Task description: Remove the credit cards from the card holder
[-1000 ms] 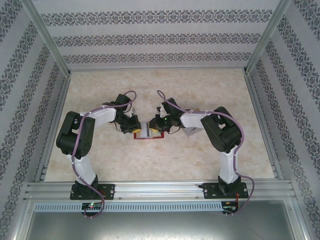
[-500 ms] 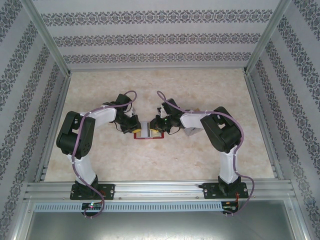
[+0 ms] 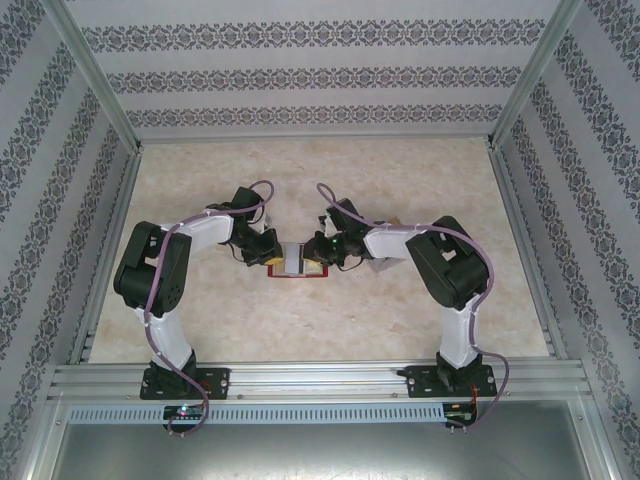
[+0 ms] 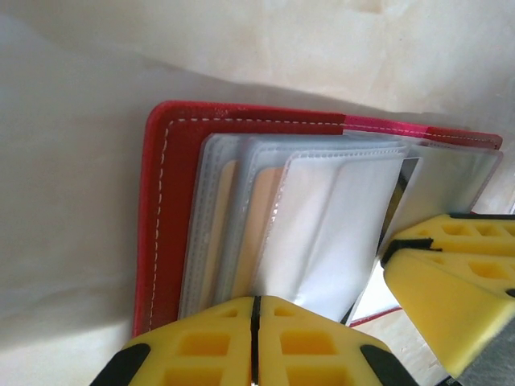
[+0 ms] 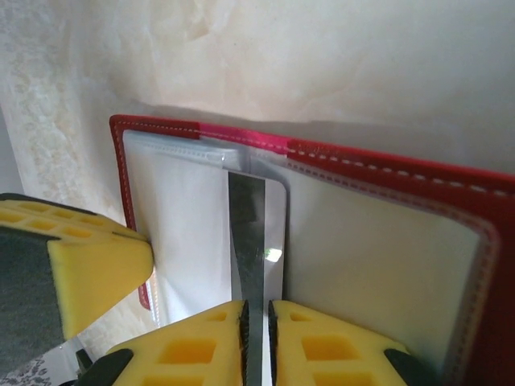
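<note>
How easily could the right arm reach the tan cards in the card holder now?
Probably not yet: the right gripper is part open around a grey card, and the tan cards sit inside clear sleeves beside the shut left gripper.

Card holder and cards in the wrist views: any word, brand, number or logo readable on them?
None readable.
The card holder shows only white stitching.
The grey card between the right gripper's open fingers shows a blank, shiny face.
The tan cards in the clear sleeves show no print.
</note>
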